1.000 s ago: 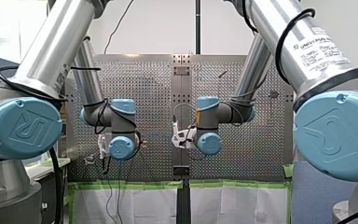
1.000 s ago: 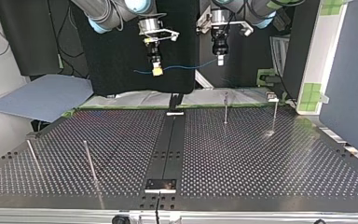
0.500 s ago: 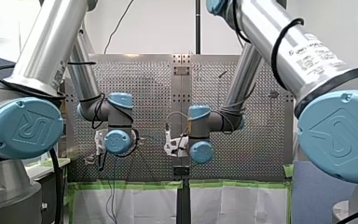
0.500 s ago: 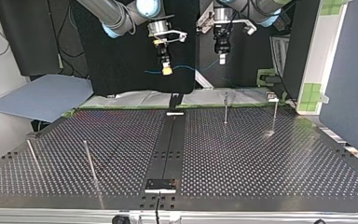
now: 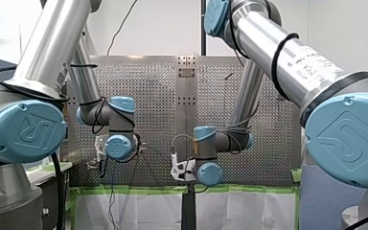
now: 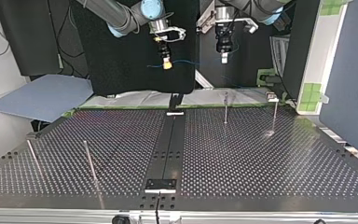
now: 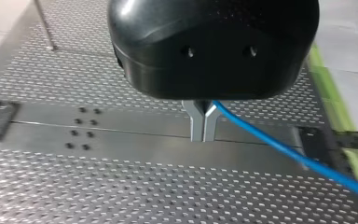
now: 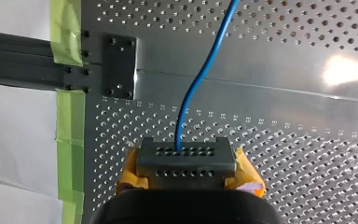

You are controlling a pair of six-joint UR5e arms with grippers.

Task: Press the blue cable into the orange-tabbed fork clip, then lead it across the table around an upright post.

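Nearest in the top view, the near posts (image 6: 89, 161) stand upright on the right arm's side of the dark middle strip (image 6: 170, 140) of the table (image 6: 261, 158). The far posts (image 6: 225, 108) stand farther back, on the other side of the strip. Beyond the far end of the strip, raised well above the table, you have both hands. The right hand (image 6: 167, 65) hangs about in line with the strip, with its yellow pads (image 8: 130, 172) closed on a dark block with rows of holes, which the blue cable (image 8: 205, 70) runs into. The left hand (image 6: 223, 58), on the far posts' side of the strip, has its metal fingers (image 7: 196, 125) pressed together and the cable pinched there. The cable runs between the two hands and touches nothing on the table. I cannot find the orange-tabbed clip in any view. I judge the cable to be thin, light and limp, with a smooth jacket that may slide in the metal fingers. Keep the span between your hands short, and hold the cable just beside the part that must go into the clip.
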